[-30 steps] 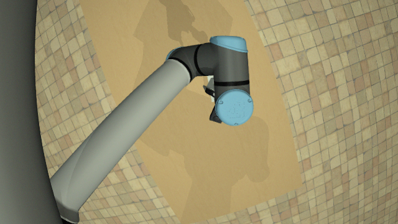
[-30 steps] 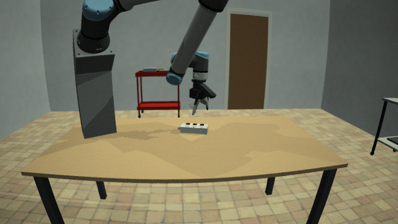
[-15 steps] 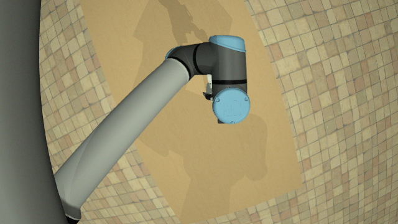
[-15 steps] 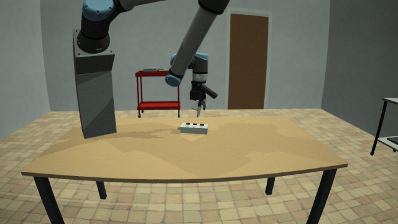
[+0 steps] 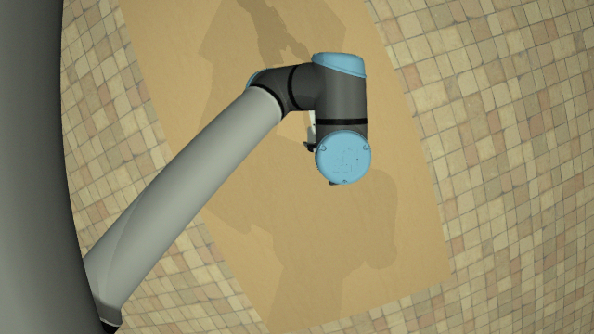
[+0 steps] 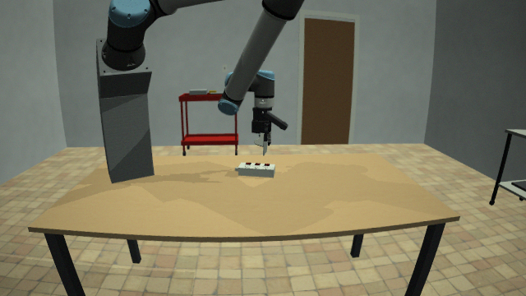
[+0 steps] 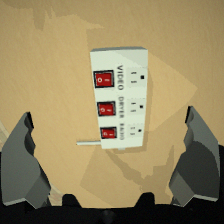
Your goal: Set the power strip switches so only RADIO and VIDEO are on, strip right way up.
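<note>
A white power strip (image 7: pixel 119 97) lies face up on the wooden table, seen also in the exterior view (image 6: pixel 256 168). It has three red rocker switches: VIDEO (image 7: pixel 103 79), DRYER (image 7: pixel 106 108) and a third (image 7: pixel 108 133) whose label I cannot read. I cannot tell which switches are on. A short white stub sticks out at its near end. My gripper (image 7: pixel 108 110) (image 6: pixel 263 149) is open and empty, hanging above the strip, fingers to either side of its near end. In the top view the arm's wrist (image 5: pixel 342 157) hides the strip.
The arm's grey base column (image 6: pixel 125 119) stands on the table's left rear. A red cart (image 6: pixel 209 120) and a brown door (image 6: pixel 327 80) are behind the table. A dark-legged stand (image 6: pixel 511 164) is at the far right.
</note>
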Tool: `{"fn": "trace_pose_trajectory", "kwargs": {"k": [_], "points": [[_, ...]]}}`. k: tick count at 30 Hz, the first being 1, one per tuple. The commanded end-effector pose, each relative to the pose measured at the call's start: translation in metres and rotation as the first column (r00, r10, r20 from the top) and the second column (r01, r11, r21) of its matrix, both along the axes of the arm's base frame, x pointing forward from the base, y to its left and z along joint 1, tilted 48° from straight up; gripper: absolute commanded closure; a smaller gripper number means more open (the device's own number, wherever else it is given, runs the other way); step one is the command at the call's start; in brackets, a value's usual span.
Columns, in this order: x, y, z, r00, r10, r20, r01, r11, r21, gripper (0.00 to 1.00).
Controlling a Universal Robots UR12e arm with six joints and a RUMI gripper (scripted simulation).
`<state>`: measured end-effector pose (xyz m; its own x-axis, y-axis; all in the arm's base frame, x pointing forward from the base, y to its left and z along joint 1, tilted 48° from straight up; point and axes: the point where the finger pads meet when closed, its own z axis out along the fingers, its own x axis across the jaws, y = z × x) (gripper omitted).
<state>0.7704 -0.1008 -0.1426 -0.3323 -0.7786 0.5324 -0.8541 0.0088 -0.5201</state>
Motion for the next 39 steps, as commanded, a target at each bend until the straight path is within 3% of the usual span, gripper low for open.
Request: {"fn": "trace_pose_trajectory", "kwargs": {"k": [1,4,5,39], "points": [[0.0021,-0.0011,0.0005,1.000,0.010,-0.004,-0.010,1.000,-0.005,0.00],[0.0021,-0.0011,0.0004,1.000,0.009,-0.004,-0.009,1.000,-0.005,0.00],[0.0021,-0.0011,0.0004,1.000,0.009,-0.005,-0.009,1.000,-0.005,1.00],[0.0020,-0.0011,0.0004,1.000,0.009,-0.004,-0.009,1.000,-0.005,1.00]]}}
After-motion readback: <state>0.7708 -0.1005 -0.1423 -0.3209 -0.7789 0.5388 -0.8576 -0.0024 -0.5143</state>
